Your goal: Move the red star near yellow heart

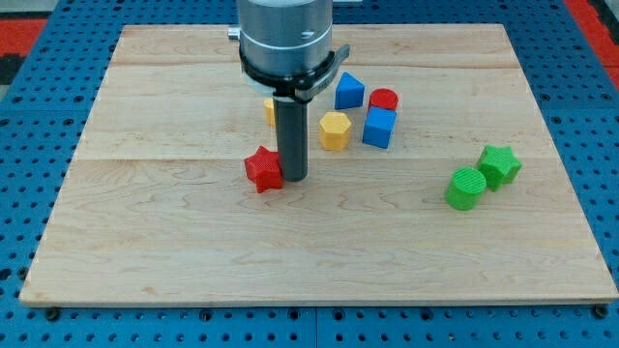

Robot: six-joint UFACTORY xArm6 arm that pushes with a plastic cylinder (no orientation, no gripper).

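Observation:
The red star (262, 169) lies on the wooden board a little left of the middle. My tip (294, 180) stands right against the star's right side. A yellow block (270, 110), mostly hidden behind my rod, shows only a sliver just above the star; its shape cannot be made out. A yellow hexagon block (335, 130) lies to the right of my rod.
A blue triangular block (349, 91), a red cylinder (384, 100) and a blue cube (379, 127) cluster right of the rod. A green cylinder (467, 188) and a green star (499, 165) sit at the view's right. The wooden board (145, 242) lies on a blue pegboard.

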